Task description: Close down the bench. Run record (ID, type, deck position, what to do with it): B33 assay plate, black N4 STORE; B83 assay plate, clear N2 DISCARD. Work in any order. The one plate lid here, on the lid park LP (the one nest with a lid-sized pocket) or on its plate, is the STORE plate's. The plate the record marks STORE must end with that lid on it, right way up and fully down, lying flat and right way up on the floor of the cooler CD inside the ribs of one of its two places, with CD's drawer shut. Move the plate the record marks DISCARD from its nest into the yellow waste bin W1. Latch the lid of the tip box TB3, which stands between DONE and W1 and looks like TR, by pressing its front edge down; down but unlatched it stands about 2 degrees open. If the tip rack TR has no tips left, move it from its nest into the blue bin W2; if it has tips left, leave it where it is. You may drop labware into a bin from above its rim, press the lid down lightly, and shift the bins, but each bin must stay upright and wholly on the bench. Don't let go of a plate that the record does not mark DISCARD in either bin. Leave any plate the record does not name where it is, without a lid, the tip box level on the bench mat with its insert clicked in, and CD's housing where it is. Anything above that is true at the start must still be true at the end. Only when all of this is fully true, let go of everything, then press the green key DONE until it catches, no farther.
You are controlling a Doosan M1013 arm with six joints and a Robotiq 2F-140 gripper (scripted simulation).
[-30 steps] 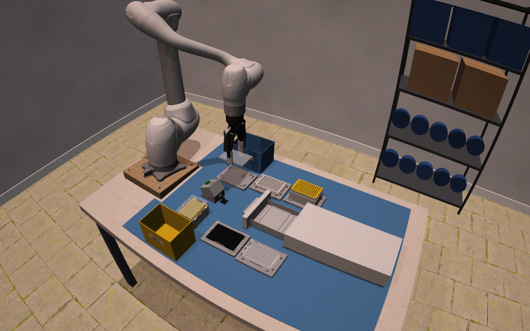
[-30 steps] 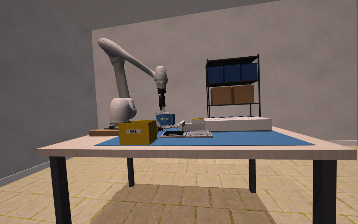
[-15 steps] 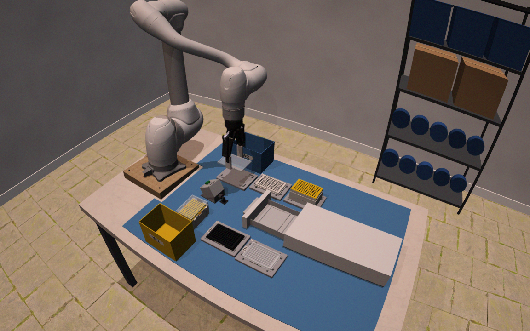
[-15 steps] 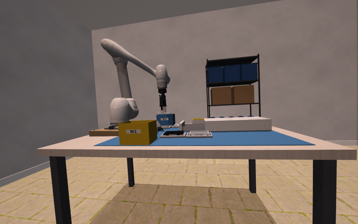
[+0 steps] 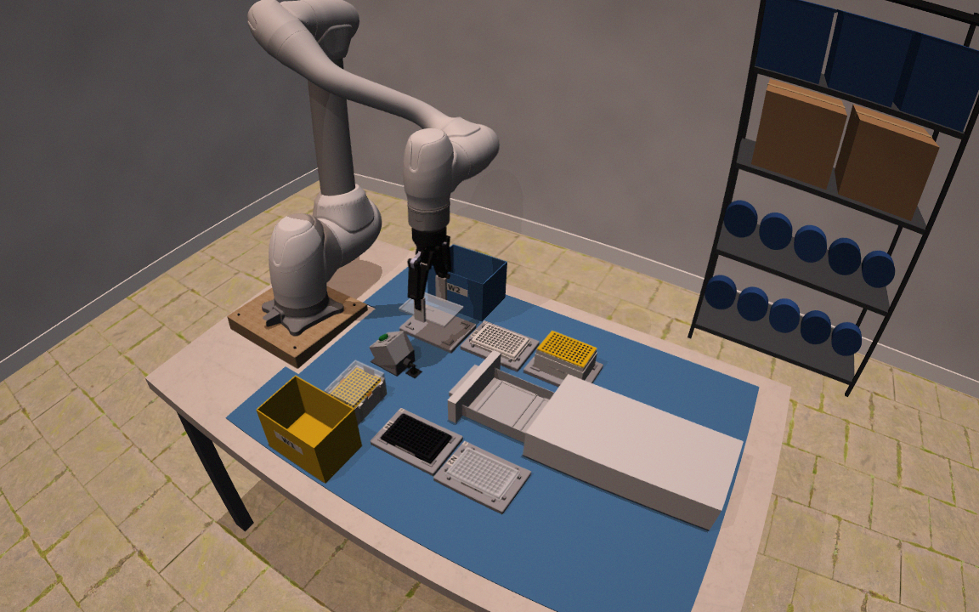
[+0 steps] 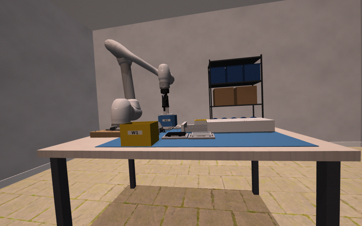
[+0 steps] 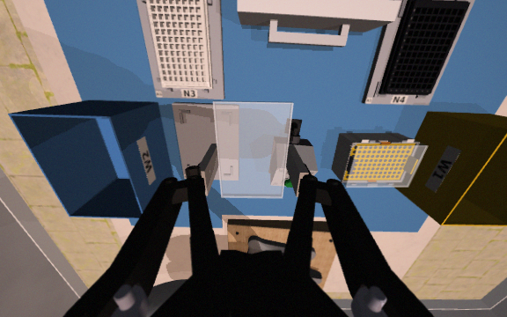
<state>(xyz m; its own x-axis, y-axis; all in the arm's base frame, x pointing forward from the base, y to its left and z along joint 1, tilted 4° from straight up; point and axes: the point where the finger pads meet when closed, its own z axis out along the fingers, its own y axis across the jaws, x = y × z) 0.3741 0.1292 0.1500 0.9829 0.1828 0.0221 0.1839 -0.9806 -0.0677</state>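
My gripper [image 7: 252, 154] is shut on the clear plate lid [image 7: 253, 150] and holds it level in the air, above the edge of the empty lid park [image 7: 194, 132] and the DONE key box [image 7: 304, 160]. In the top view the lid [image 5: 436, 312] hangs just above the lid park [image 5: 438, 332]. The black plate [image 5: 416, 437] [image 7: 421, 46] lies uncovered in nest N4. The clear plate [image 5: 482, 473] lies in its nest beside the black one. The cooler's drawer [image 5: 500, 403] stands open and empty. The tip box [image 5: 356, 386] sits next to the yellow bin W1 [image 5: 308, 426].
The blue bin W2 [image 5: 478, 281] stands right behind the gripper. A white plate [image 5: 500, 340] lies in N3 and the tip rack [image 5: 568, 349] with yellow tips beside it. The cooler housing [image 5: 630, 449] fills the right side. A shelf stands off the table.
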